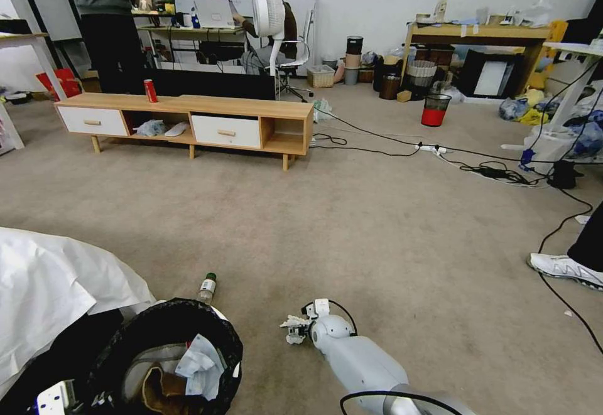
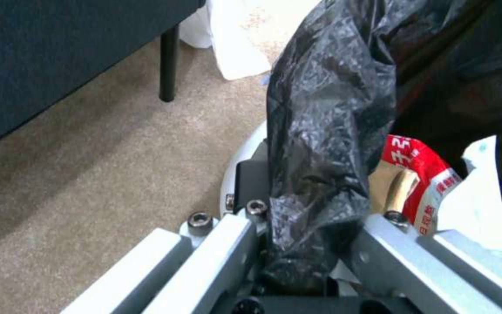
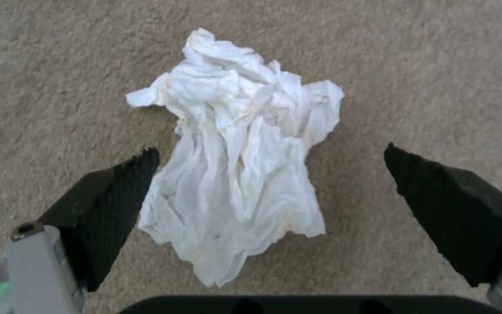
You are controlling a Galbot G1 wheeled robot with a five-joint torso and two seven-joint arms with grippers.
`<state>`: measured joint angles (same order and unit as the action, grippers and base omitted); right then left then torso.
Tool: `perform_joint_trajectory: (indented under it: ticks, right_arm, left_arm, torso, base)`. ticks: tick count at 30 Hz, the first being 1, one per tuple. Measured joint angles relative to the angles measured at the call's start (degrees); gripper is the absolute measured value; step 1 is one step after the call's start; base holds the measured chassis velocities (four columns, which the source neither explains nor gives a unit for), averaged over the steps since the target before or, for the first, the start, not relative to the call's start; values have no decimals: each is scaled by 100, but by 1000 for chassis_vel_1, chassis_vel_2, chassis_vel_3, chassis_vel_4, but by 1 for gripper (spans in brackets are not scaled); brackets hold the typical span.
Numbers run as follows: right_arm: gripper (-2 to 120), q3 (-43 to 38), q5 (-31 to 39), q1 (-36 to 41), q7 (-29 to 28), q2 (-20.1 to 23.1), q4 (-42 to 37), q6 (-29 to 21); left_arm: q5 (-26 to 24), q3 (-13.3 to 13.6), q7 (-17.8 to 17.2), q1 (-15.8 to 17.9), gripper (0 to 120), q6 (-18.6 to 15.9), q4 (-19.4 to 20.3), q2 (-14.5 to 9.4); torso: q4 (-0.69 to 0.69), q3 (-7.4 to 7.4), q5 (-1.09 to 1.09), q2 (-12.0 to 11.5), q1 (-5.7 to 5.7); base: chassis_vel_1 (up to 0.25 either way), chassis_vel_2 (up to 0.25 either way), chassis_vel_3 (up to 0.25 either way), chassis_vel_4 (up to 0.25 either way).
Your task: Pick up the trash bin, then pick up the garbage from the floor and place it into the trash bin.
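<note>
The open right gripper [image 3: 271, 209] straddling the crumpled white tissue [image 3: 239, 161], beside the black-lined round trash bin [image 1: 169, 346] clamped by the left gripper [image 2: 309, 257], may perhaps pinch only carpet.

My left gripper [image 2: 303, 244] is clamped on the rim of the trash bin [image 1: 164, 314], near and to my left. In the bin lie a packet [image 2: 419, 183] and a tissue [image 1: 198, 365]. Just beyond the bin a bottle [image 1: 206, 287] lies on the carpet [image 1: 377, 233]. To the right, my right gripper [image 3: 271, 209] hangs low over a crumpled tissue [image 3: 239, 152] — fingers spread, one either side of it. Far off, left of centre, stands a low cabinet [image 1: 188, 120] — a can [image 1: 151, 90] upright on it.
</note>
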<state>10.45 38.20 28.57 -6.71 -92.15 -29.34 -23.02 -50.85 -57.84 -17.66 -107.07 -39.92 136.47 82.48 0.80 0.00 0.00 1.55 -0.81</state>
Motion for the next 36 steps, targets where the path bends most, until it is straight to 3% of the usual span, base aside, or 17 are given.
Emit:
perform_joint_trajectory:
  ticks: [7,12,15,17,26,34,36]
  right_arm:
    - [96,14,-196,-16,186,2,162,73]
    - [74,-64,-446,-70,414,1,355,109]
    - [69,-90,-497,-85,446,1,400,117]
    - [56,-110,-589,-90,510,3,459,156]
    - [34,-81,-627,-58,652,11,477,283]
    - [22,-9,-641,-11,827,7,427,356]
    - [7,91,-625,38,875,2,321,373]
  left_arm:
    - [2,9,0,10,1,2,0,3]
    - [1,27,1,-15,1,4,70,20]
    - [-1,29,3,-27,1,4,96,24]
    - [-5,30,8,-48,1,4,146,27]
    - [-9,38,13,-52,1,6,182,39]
    - [-7,45,17,-47,1,22,189,52]
    - [0,50,20,-30,1,27,184,56]
  torso:
    - [0,0,0,0,0]
    - [0,0,0,0,1]
    - [0,-1,0,0,0]
    - [2,-2,-2,2,1]
    - [5,-1,-5,1,1]
    - [-3,0,0,1,0]
    - [-4,0,3,0,0]
  base:
    - [0,0,0,0]
    - [0,0,0,0]
    - [0,0,0,0]
    - [0,0,0,0]
    - [0,0,0,0]
    - [0,0,0,0]
    - [0,0,0,0]
